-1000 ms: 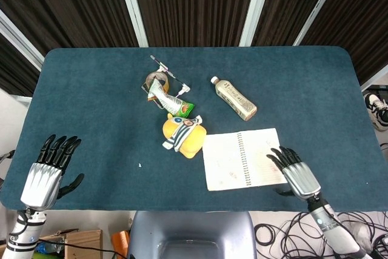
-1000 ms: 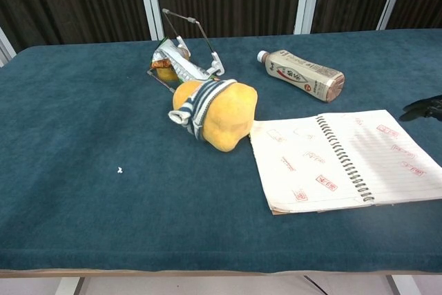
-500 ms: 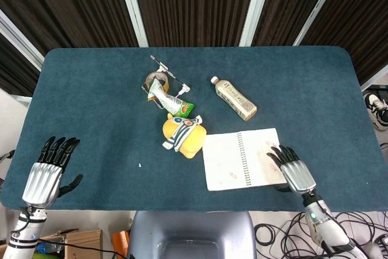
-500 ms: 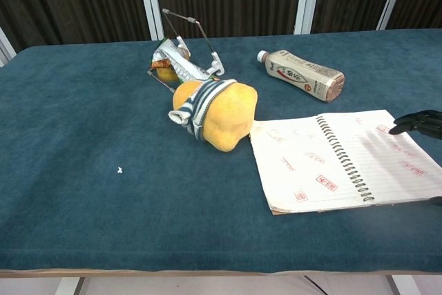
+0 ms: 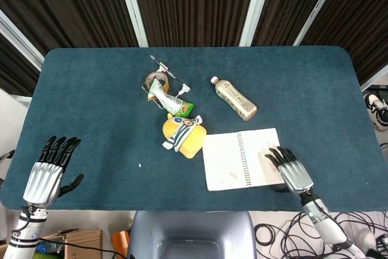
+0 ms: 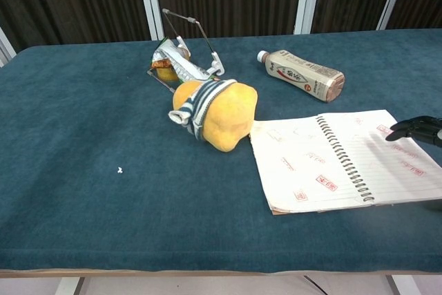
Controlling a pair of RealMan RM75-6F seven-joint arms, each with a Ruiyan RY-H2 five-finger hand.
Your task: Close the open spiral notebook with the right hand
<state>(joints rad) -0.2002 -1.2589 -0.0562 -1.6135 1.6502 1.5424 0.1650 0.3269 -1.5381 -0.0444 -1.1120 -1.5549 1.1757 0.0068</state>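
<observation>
The notebook (image 5: 241,159) lies open near the table's front edge, beside the yellow plush toy (image 5: 183,136). Our right hand (image 5: 291,171) rests on its right page, fingers spread, holding nothing. We should hook that page's outer edge and fold it leftward over the spiral.

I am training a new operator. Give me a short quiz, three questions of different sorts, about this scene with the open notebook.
1. True or false: the spiral notebook is already closed.
2. Which hand is over the notebook's page? A) left hand B) right hand
3. Fill in: the yellow plush toy lies next to the notebook's ____ page.

Key:
1. False; it lies open, both pages showing.
2. B; its fingers reach over the lined page, holding nothing.
3. Left, as the cameras show it.
</observation>
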